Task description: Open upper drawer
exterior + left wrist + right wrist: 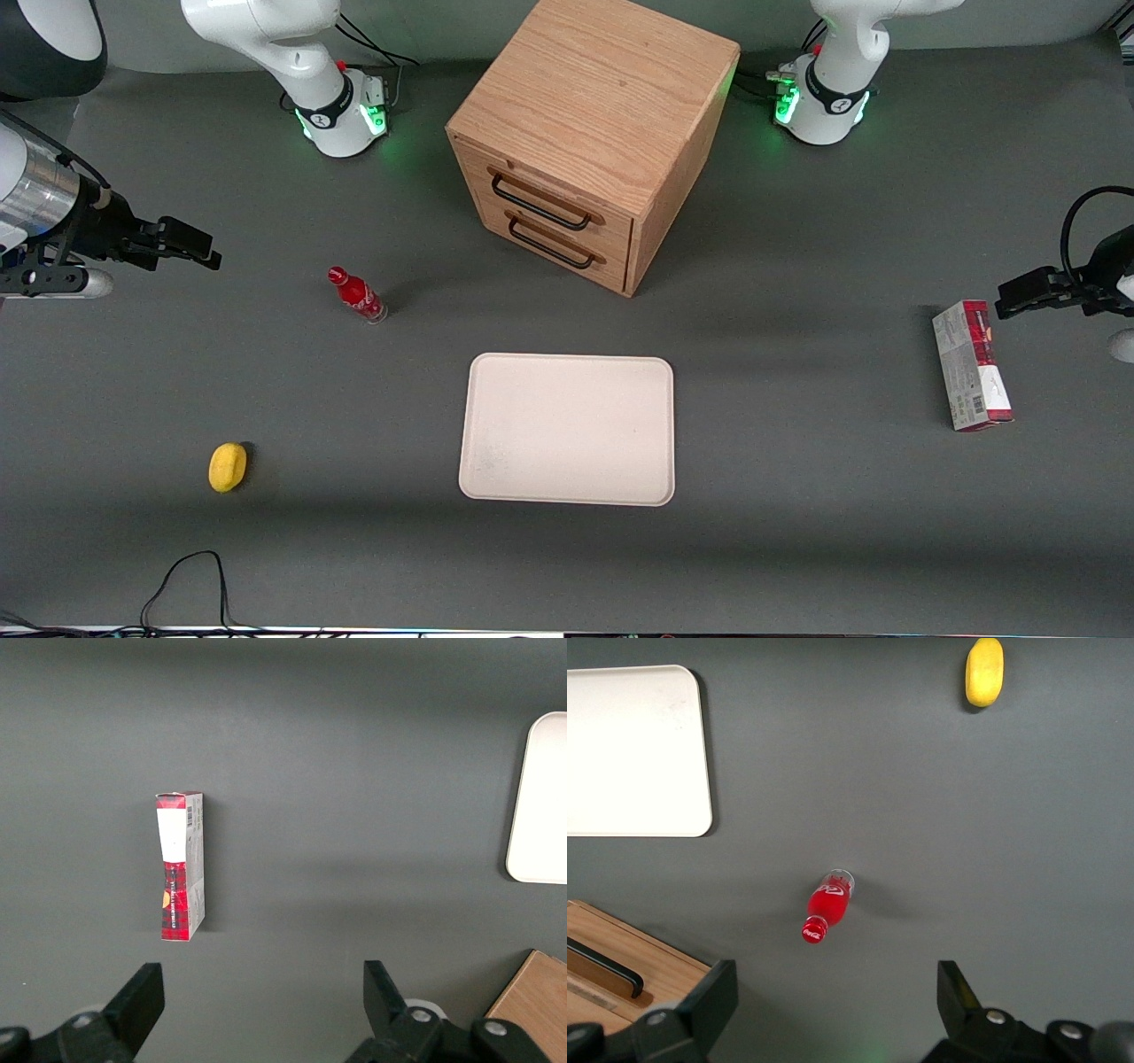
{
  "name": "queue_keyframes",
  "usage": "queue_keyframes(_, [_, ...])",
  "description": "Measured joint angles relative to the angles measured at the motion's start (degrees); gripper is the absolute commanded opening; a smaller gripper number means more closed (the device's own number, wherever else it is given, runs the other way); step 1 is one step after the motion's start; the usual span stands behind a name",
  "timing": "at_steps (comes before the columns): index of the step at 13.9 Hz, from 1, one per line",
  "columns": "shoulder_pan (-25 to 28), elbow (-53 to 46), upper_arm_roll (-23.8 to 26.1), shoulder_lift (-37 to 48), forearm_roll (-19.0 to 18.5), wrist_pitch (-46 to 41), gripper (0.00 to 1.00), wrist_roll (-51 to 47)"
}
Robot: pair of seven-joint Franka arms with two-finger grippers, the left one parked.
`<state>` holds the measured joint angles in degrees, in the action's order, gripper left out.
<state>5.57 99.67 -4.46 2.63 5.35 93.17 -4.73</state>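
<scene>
Grey table [797, 532] with cabinet [594, 115], tray [567, 430], bottle [357, 295], lemon [228, 467], carton [971, 365].

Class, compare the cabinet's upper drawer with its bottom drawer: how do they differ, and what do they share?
The upper drawer sits directly under the cabinet's top; the bottom drawer sits beneath it, nearer the table. The upper drawer's handle lies nearer to the front camera than the bottom drawer's. Both are shut, light oak, with black bar handles. The gripper hangs open toward the working arm's end, touching neither.

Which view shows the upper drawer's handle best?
The front view: the upper drawer shows its whole black bar handle, closed, above the bottom drawer. The right wrist view catches only a handle end; the left wrist view shows just a cabinet corner. The gripper hangs open, well away.
</scene>
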Motion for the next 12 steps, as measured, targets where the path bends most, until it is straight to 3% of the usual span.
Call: queue_keyframes(12, [-0.5,-4.2,-0.4,-2.5,0.0,0.0,1.00,0.6])
